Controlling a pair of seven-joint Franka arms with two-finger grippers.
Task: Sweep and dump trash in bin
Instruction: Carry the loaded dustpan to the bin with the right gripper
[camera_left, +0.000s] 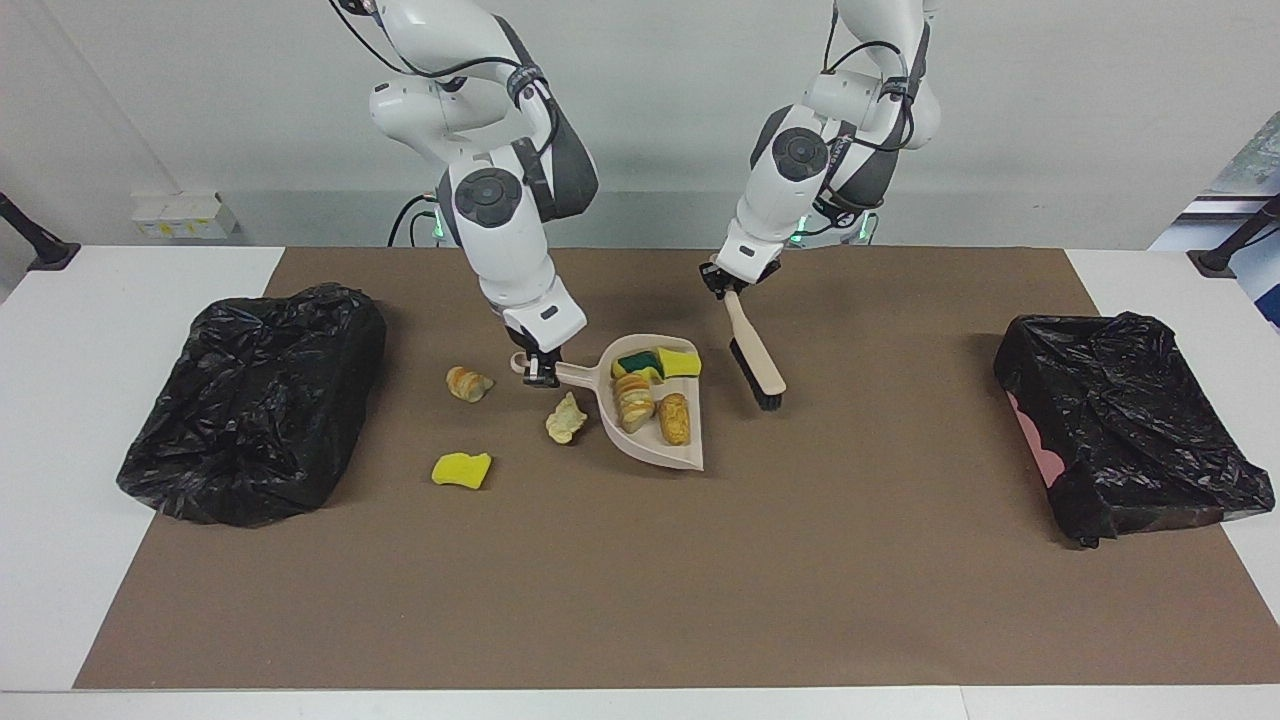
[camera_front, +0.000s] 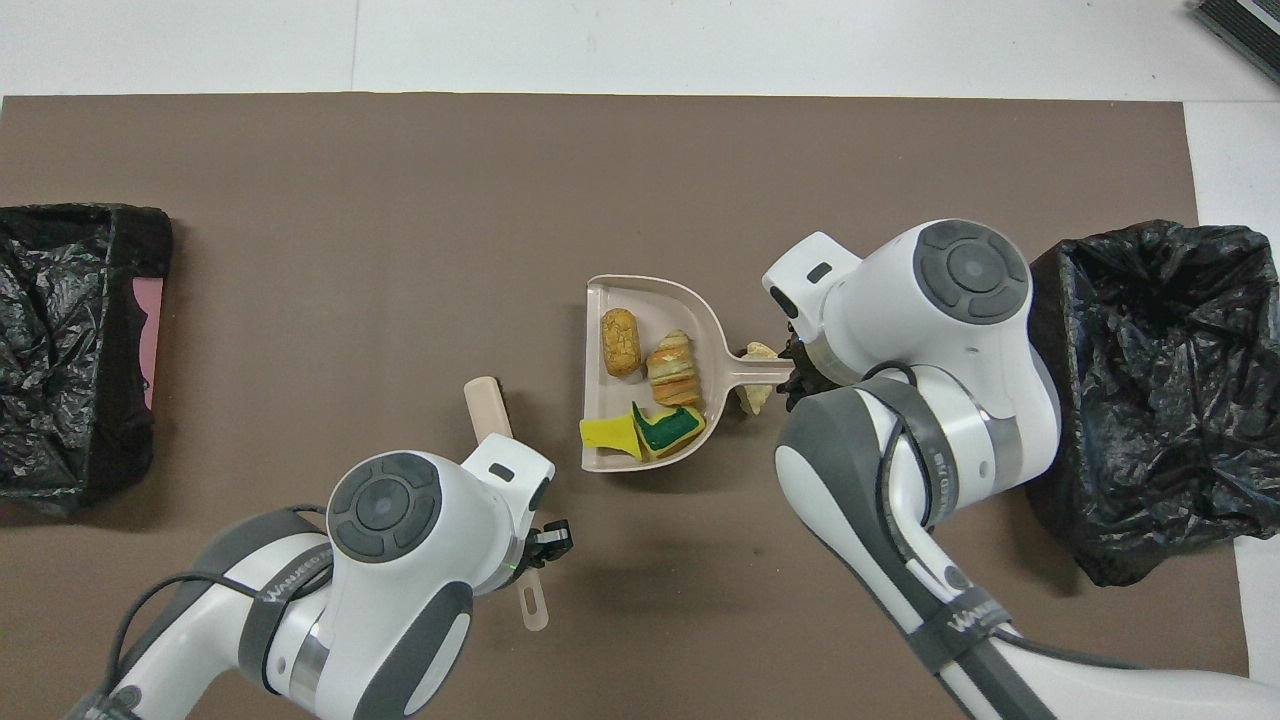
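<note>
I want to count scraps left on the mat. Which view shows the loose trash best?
The facing view: three scraps lie bare beside the dustpan: a bread chunk, a pale scrap and a yellow sponge piece. Overhead, the right arm hides all but the pale scrap.

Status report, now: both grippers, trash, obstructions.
Right gripper shut on dustpan handle; left gripper shut on brush. Four scraps in pan, three scraps on mat. Nothing blocking.
</note>
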